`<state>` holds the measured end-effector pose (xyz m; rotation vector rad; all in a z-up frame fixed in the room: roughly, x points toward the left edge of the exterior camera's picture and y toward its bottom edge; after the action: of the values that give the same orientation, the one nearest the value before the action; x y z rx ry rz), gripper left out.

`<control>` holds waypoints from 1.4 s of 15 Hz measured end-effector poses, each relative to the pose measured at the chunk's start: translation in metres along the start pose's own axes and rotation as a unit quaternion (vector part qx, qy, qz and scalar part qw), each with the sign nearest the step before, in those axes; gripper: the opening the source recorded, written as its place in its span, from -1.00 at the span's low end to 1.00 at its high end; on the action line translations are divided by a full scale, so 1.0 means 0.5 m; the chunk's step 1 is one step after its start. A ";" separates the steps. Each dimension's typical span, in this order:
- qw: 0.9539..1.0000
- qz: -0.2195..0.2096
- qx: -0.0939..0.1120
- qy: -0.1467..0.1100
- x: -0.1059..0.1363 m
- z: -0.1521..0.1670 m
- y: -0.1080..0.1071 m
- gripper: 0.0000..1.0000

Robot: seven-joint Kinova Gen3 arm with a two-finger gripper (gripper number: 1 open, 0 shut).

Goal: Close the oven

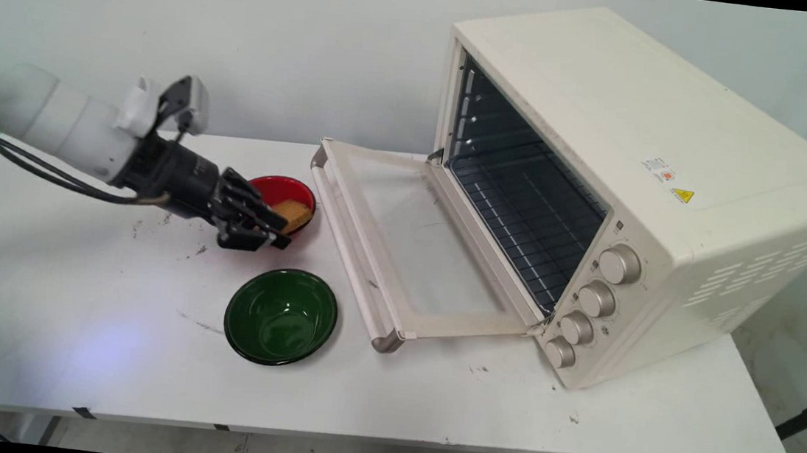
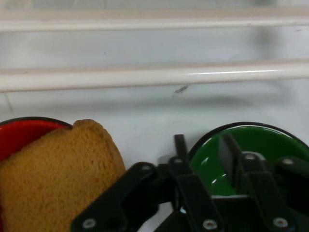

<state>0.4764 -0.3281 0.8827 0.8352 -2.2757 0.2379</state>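
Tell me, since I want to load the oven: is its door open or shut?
Open. The oven has its glass door folded down flat toward the table, leaving the wire rack inside exposed.

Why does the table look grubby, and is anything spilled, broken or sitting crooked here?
Dark crumbs and smudges dot the white table, beside the gripper and before the oven. Nothing looks spilled or broken: the toast sits in the red bowl, the green bowl stands upright and empty, and the oven's door lies open.

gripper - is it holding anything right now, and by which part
Nothing is held. The gripper is beside the red bowl holding the toast, which is not between its fingers.
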 end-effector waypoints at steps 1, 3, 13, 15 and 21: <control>1.000 0.001 0.003 -0.004 0.000 0.013 -0.001 -1.00; 1.000 0.002 0.006 -0.009 0.003 0.039 -0.003 -1.00; 1.000 -0.003 0.014 -0.011 0.016 0.146 -0.011 -1.00; 1.000 -0.005 0.014 -0.011 0.016 0.165 -0.012 -1.00; 1.000 -0.003 0.017 0.008 0.026 0.204 -0.017 -1.00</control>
<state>0.4190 -0.3803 0.8148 0.8535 -2.2600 0.2800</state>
